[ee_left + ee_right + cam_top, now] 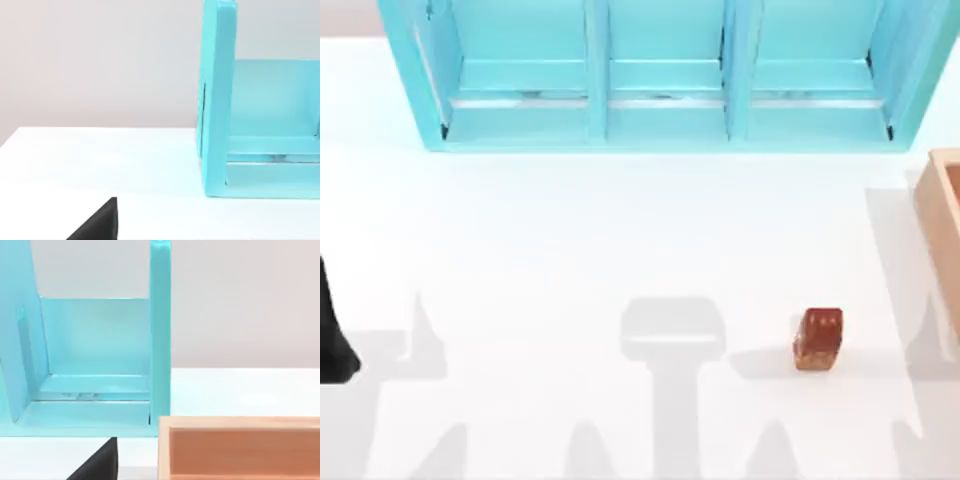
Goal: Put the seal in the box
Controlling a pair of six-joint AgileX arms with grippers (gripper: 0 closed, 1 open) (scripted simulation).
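The seal [818,338], a small glossy reddish-brown block with orange speckles, stands alone on the white table at the front right. The box [942,225], light tan wood with a reddish-brown inside, is cut off by the right edge of the top view, behind and to the right of the seal. Its near wall and inside [240,447] sit close in the right wrist view. My left arm [332,335] is a dark shape at the far left edge, far from the seal. A black wedge of each gripper [97,224] [97,464] pokes into its own wrist view.
A big turquoise shelf unit [660,75] with three open bays runs along the back of the table; its end panels show in both wrist views [217,100] [160,335]. White tabletop with arm shadows lies between the shelf, the seal and the front edge.
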